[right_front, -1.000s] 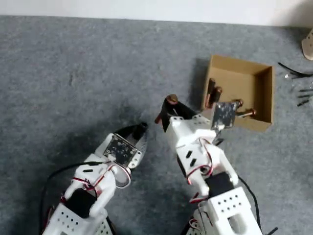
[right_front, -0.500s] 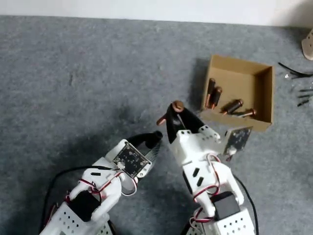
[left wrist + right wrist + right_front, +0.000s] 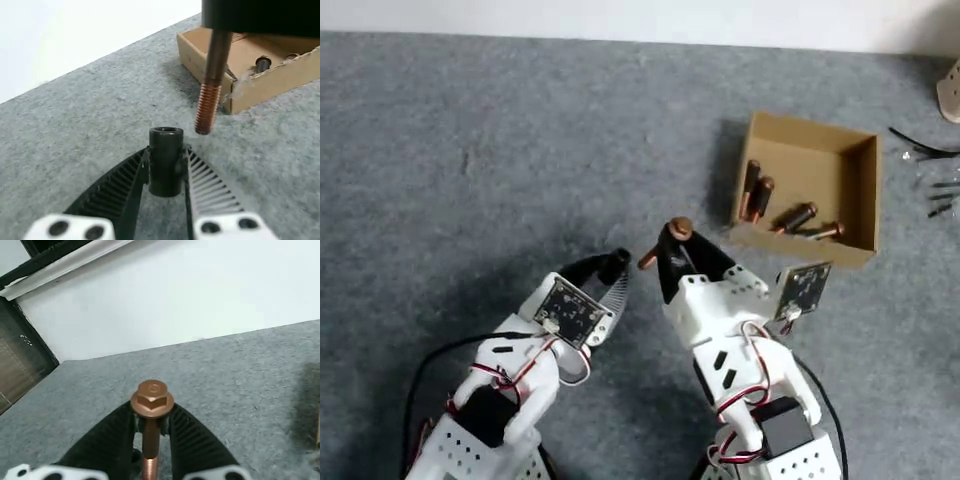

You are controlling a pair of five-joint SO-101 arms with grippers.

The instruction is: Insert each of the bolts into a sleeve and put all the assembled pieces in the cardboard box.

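My left gripper (image 3: 166, 167) is shut on a black sleeve (image 3: 165, 160) held upright with its bore open; from above the sleeve (image 3: 614, 263) sits at the fingertips of the left arm. My right gripper (image 3: 151, 427) is shut on a copper bolt (image 3: 151, 425), hex head up. In the high view that bolt (image 3: 663, 243) slants, its head (image 3: 680, 228) up and its threaded tip toward the sleeve. The left wrist view shows the bolt's threaded tip (image 3: 206, 109) hanging just beside and above the sleeve's mouth. The cardboard box (image 3: 861, 195) holds several assembled pieces (image 3: 798, 215).
Grey carpet covers the table. The box stands at the right, beyond the right arm. Small black parts and cables (image 3: 932, 190) lie past the box at the right edge. A white wall borders the far side.
The right arm has drawn back a little, keeping the bolt near the sleeve. The left gripper shifted toward the right arm with the sleeve, then came back.
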